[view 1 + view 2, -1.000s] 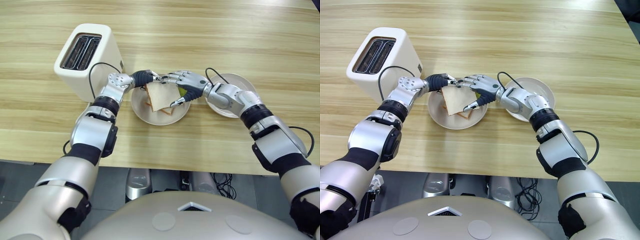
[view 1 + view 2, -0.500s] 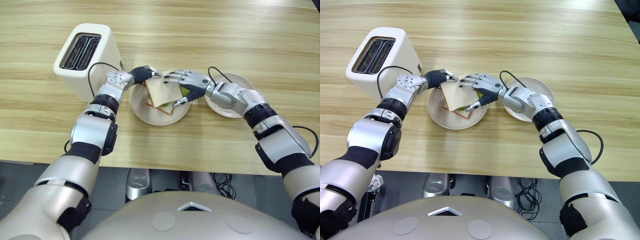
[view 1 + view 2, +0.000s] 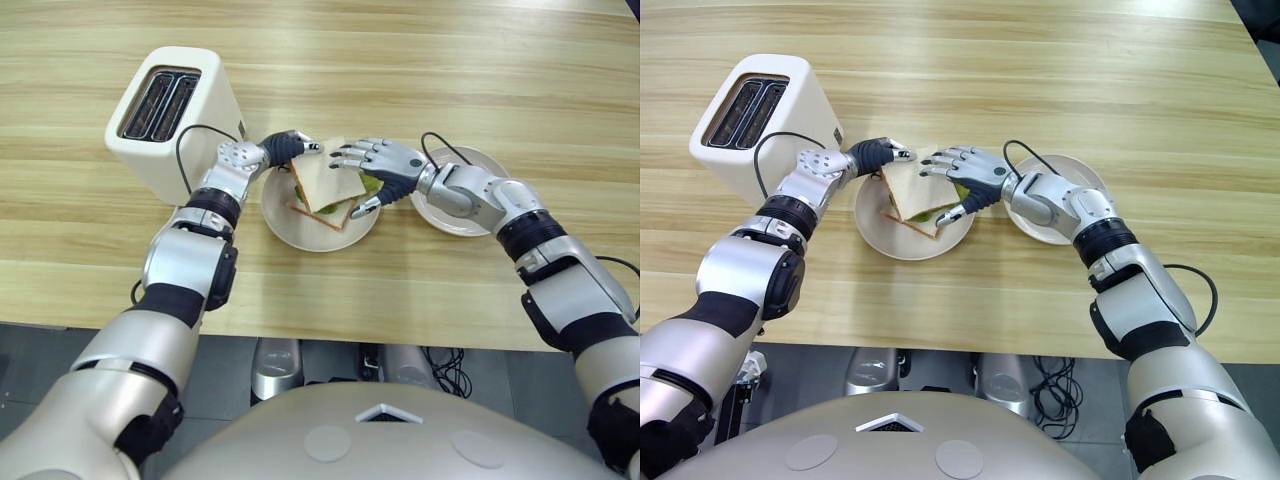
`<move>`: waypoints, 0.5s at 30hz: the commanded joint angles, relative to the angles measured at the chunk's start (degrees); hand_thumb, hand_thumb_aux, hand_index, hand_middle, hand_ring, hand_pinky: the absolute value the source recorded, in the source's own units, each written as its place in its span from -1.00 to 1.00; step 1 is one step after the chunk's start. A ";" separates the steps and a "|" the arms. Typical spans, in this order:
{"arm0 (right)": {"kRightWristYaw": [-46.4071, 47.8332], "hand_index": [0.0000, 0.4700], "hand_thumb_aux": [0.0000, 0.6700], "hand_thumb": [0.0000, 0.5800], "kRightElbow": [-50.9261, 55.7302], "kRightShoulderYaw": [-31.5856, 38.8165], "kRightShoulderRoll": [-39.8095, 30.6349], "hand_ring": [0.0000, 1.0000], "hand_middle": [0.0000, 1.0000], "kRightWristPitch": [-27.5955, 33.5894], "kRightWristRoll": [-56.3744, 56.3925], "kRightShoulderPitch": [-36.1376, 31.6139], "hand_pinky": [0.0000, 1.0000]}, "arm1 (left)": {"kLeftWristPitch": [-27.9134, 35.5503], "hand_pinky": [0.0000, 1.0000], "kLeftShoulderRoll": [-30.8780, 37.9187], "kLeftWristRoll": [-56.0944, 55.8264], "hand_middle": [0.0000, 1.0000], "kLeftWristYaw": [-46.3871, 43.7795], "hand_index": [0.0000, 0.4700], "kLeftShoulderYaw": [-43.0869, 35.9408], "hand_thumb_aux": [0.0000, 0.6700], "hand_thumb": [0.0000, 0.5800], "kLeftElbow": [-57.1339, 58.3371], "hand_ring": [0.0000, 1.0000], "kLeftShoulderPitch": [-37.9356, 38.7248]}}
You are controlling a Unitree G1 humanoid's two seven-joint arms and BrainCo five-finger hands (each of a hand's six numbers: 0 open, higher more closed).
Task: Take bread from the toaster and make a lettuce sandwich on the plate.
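Touching the bread (image 3: 322,182), right hand (image 3: 388,166) lies splayed.

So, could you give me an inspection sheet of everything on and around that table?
Surface: pale wooden table.
Job's things: toaster at rear left, no bread sticking out; plate holds a sandwich, lettuce between the slices, top slice askew.
Clutter: second plate on the right, under the right forearm.
Hands: left hand at the sandwich's far left corner; right hand over its right side; grip unclear.
Cables: left wrist cable, right wrist cable, floor cables.
Surroundings: metal bases on grey floor below the table.
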 commanded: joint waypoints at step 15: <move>3.34 -1.00 -1.00 -1.00 2.15 3.51 2.53 -1.00 -1.00 -0.46 -1.70 1.31 -1.00 | 1.04 1.00 -0.51 3.87 1.00 3.99 0.83 -1.99 0.87 0.99 1.54 1.00 1.97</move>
